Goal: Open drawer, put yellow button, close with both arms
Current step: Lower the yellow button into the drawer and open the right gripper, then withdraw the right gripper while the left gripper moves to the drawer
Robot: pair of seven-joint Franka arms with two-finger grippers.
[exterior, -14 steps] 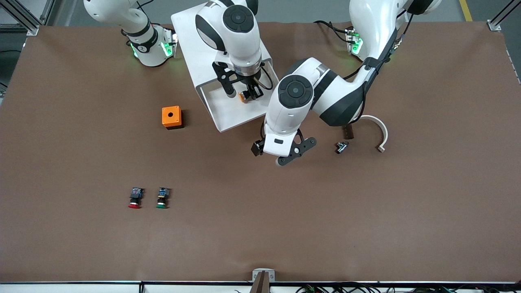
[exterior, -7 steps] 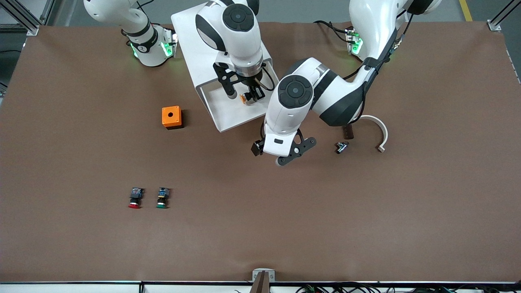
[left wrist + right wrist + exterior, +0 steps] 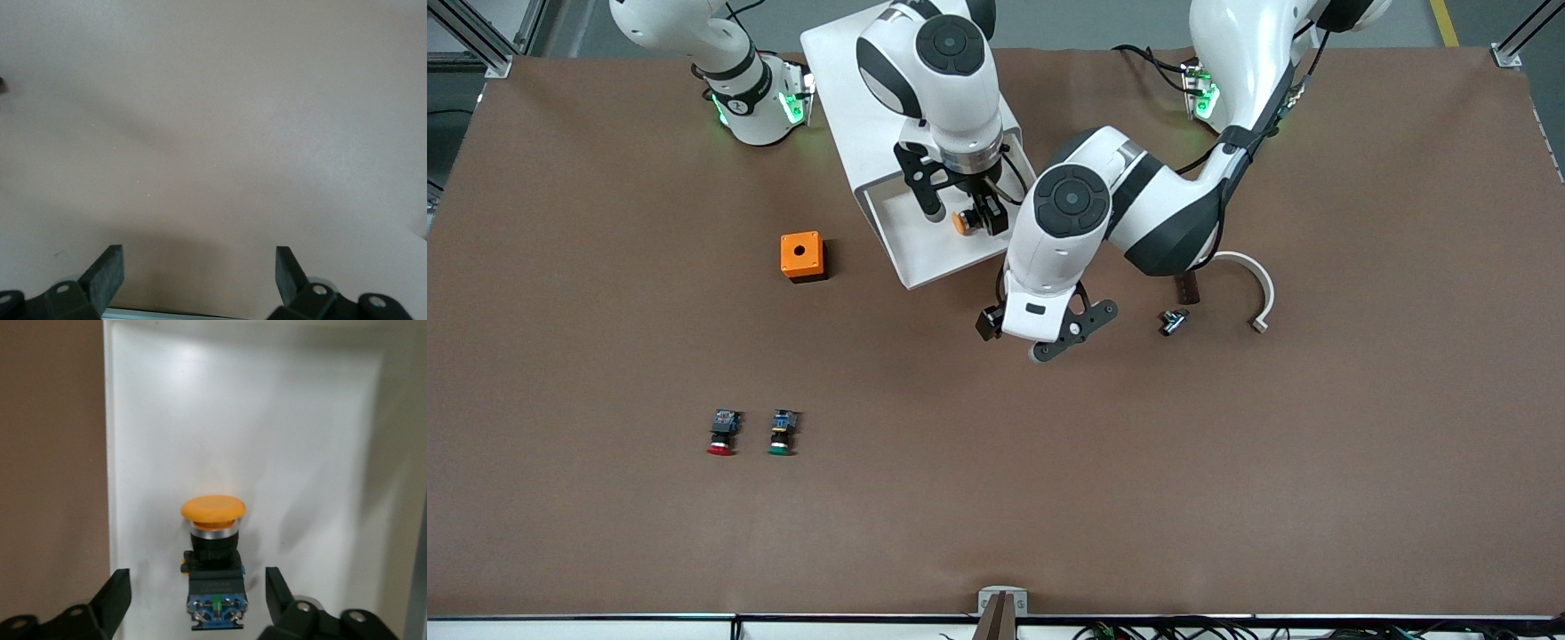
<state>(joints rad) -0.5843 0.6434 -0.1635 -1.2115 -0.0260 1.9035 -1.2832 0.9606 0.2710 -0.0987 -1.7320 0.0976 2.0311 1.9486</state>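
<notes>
One yellow button (image 3: 213,550) lies between right gripper (image 3: 197,600) fingers.

My side notes, off-task clutter only. Brown table cover (image 3: 996,498) under everything. Orange box (image 3: 801,256) with round hole on top, toward right arm's end. Red-capped button (image 3: 721,432) and green-capped button (image 3: 782,432) side by side, apart, nearer front camera than orange box. Toward left arm's end: white curved strip (image 3: 1254,289), small dark block (image 3: 1185,287) near its one end, small black-and-silver part (image 3: 1172,321) just nearer camera than block.
</notes>
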